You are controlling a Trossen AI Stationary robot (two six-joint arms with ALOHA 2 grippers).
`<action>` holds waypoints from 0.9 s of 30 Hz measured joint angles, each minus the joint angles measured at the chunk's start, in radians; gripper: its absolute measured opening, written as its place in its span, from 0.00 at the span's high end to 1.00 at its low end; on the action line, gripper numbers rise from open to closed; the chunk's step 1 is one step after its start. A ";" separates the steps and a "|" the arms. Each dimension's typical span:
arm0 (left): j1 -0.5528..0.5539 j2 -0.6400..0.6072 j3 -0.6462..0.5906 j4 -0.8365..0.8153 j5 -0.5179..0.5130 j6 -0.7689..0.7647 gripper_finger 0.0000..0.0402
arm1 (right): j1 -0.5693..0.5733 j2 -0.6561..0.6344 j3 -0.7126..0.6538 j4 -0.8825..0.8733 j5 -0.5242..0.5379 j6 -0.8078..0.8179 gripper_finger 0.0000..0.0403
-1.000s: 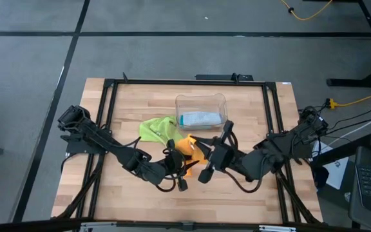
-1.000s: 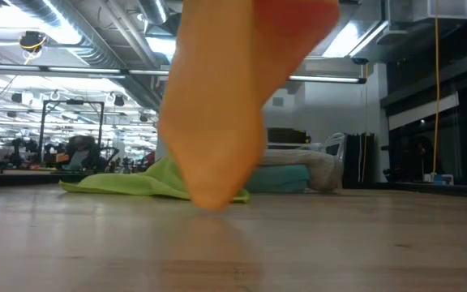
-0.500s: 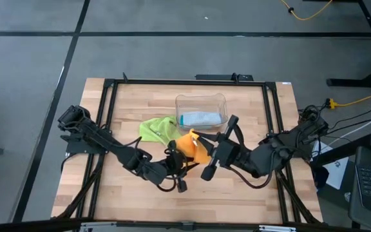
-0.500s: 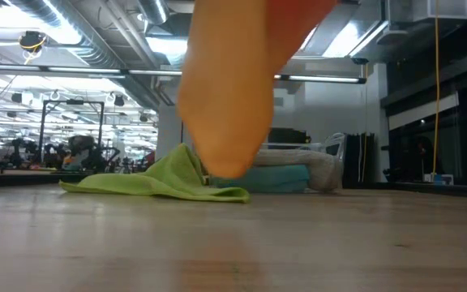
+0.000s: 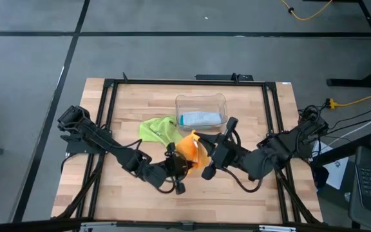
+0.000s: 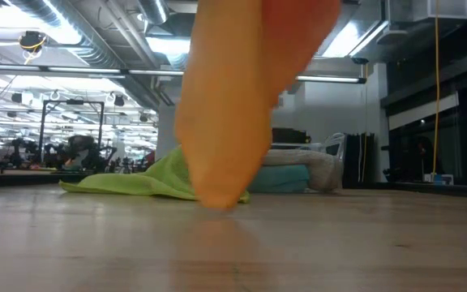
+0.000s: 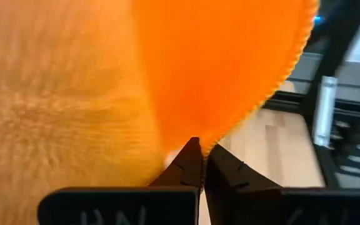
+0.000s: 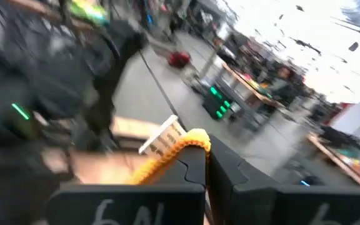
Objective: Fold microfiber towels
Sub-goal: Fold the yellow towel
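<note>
orange microfiber towel (image 5: 192,148), soft and bunched, hangs in the air between our two grippers near the middle of the pale wooden slat table (image 5: 269,193). our left gripper (image 7: 203,164) has its dark fingers pressed together on the stitched edge of the orange cloth, which fills most of the left wrist view above the fingertips. our right gripper (image 8: 206,156) is likewise pinched closed on a thin fold of the same cloth, with a small white label (image 8: 161,140) showing at the hem just beside the fingers. from above we see both dark arms reaching inward from the table's left and right sides, their wrists meeting at the towel.

in the low view the orange cloth (image 6: 233,105) drapes down as a broad blurred shape, its lowest tip at or just above the tabletop; we cannot tell whether it touches.

behind it the lime green microfiber towel (image 5: 156,129) lies crumpled flat on the wood, just beside the orange one on its far left side. the clear plastic bin (image 5: 201,102) stands further back near the table's far edge, with a folded teal blue towel (image 5: 199,118) lying inside it. in the low view a pale cloth (image 6: 319,169) sits on top of the teal one, though we cannot make out its colour well
</note>
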 joint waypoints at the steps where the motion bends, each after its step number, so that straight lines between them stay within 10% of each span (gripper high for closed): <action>1: -0.016 -0.003 0.000 -0.001 0.000 0.002 1.00 | 0.003 0.000 0.000 -0.049 0.030 0.007 1.00; 7: -0.118 -0.061 0.000 -0.058 -0.069 0.053 1.00 | 0.062 0.000 0.000 -0.436 0.079 0.202 1.00; 14: -0.155 -0.192 0.000 -0.192 -0.213 0.016 1.00 | 0.128 0.000 0.000 -0.731 -0.154 0.549 1.00; 27: 0.009 -0.242 0.000 -0.416 0.026 -0.182 1.00 | 0.135 0.000 -0.002 -1.159 -0.534 1.072 1.00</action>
